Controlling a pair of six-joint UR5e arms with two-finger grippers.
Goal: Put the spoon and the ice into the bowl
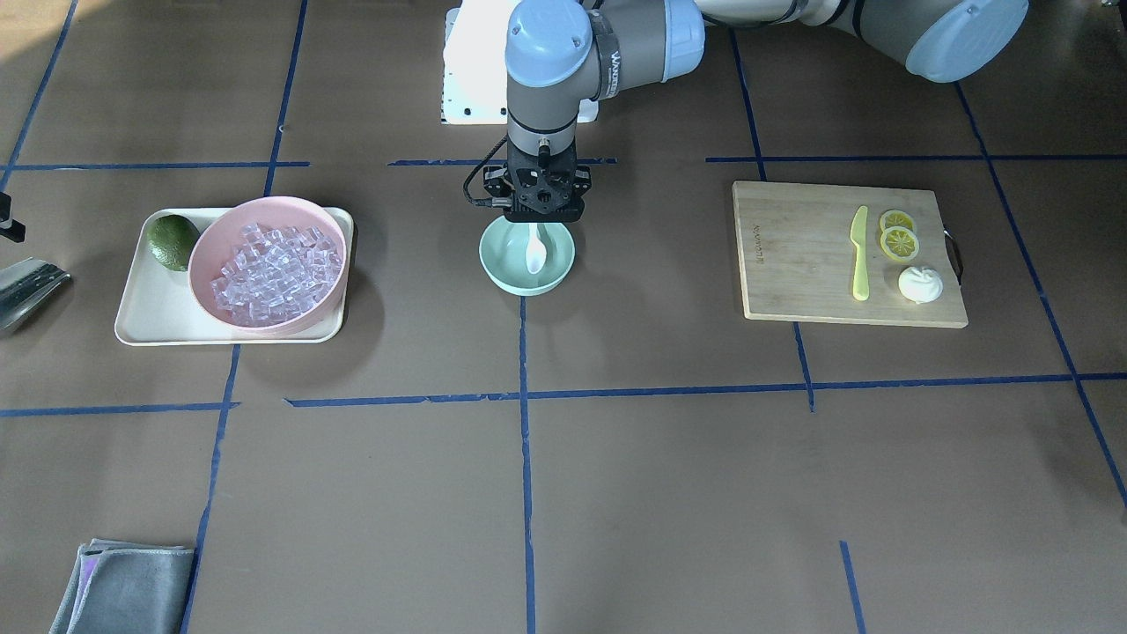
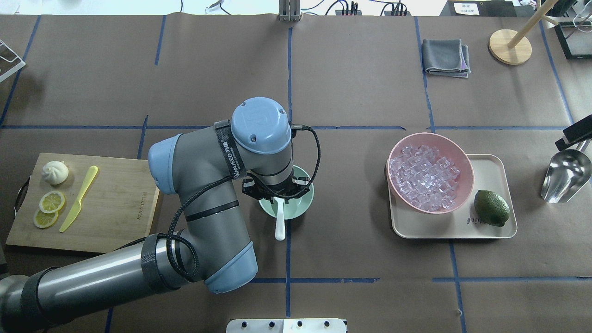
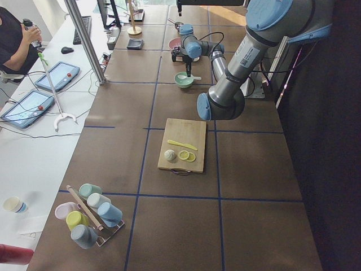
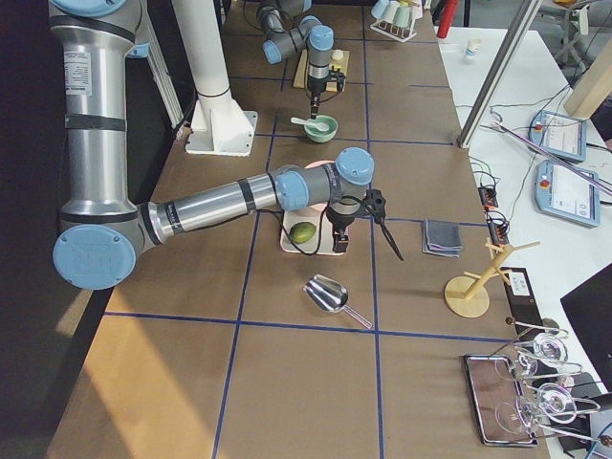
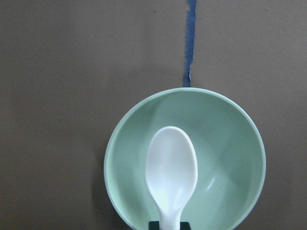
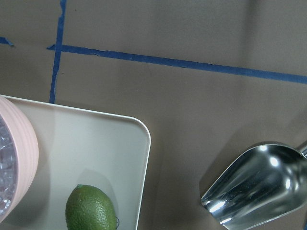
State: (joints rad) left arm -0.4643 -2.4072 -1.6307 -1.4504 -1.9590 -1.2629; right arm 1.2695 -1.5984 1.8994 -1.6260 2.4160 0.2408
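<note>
The mint-green bowl [image 1: 504,264] stands at the table's middle. My left gripper [image 1: 539,220] hangs right over its robot-side rim, opening around the white spoon [image 1: 536,251]. The spoon's scoop lies inside the bowl [image 5: 230,143]; in the left wrist view the spoon [image 5: 171,165] has its handle between the fingertips at the bottom edge. The handle [image 2: 280,226] sticks out past the rim toward the robot. The ice [image 2: 425,178] fills the pink bowl [image 2: 434,138]. My right gripper [image 4: 338,244] hovers near the tray's outer end; it is wide open.
The pink bowl and a lime [image 2: 491,208] sit on a cream tray [image 2: 490,166]. A metal scoop [image 2: 566,173] lies beyond the tray. A cutting board [image 2: 115,203] holds a yellow-green knife [image 2: 78,199], lemon slices [image 2: 51,202] and a white bun [image 2: 55,172]. A grey cloth [image 2: 445,56] lies far back.
</note>
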